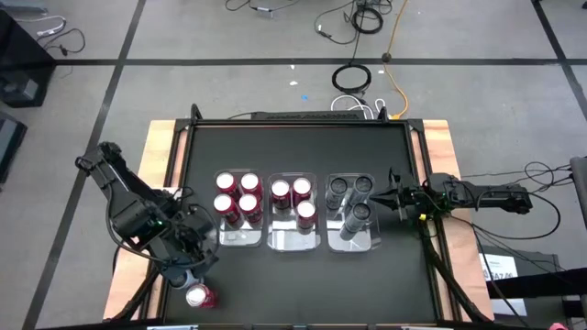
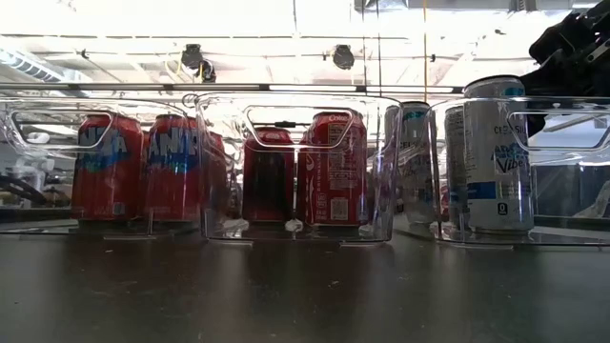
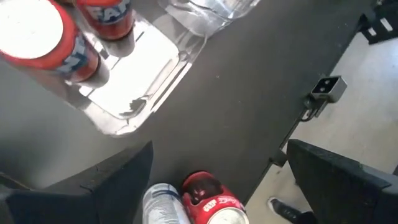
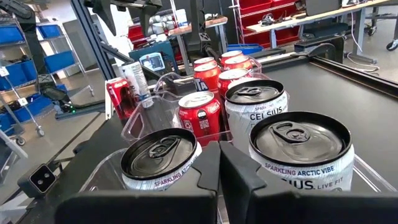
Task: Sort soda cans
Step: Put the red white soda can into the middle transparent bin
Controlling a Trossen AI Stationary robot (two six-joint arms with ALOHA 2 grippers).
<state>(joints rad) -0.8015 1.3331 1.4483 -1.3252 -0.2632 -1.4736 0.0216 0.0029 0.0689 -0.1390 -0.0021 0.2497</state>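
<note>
At the table's near-left corner, your left gripper (image 3: 214,171) hangs wide-fingered over a red Coca-Cola can (image 3: 211,199) touching a silver can (image 3: 163,204); straddle only one. Right gripper (image 1: 396,200) waits pinched shut.

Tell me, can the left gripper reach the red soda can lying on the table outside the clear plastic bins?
Probably yes. The open left gripper hovers just above the red soda can, and nothing stands between; a white can lies close beside it.
</note>
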